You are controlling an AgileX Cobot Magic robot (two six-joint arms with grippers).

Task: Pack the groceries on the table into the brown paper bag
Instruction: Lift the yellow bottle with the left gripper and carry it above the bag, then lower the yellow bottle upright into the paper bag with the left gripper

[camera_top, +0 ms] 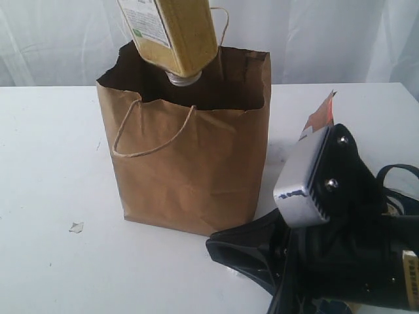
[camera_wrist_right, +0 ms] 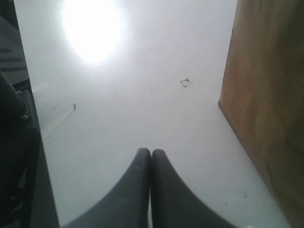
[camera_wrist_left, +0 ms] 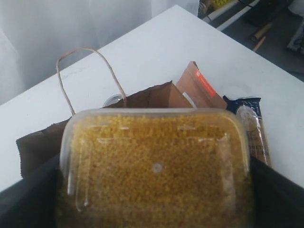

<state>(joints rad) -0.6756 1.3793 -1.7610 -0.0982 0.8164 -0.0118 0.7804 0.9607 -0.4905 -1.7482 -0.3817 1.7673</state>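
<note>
While the bottle [camera_top: 173,36] of yellow grain hangs cap-down over the open mouth of the paper bag [camera_top: 190,170], the left end effector [camera_wrist_left: 154,199] pinches it by the sides near its base. Not yet released. Meanwhile the right end effector [camera_wrist_right: 150,161] is pressed together, empty, well above the bench [camera_top: 52,163] beside the bag. Beyond the bag, pouch [camera_wrist_left: 199,88] and spaghetti packet [camera_wrist_left: 254,130] lie on the bench, unpacked. Bag contents hidden; a round clear container also in view beyond the bag. Judged mid-task at best.
</note>
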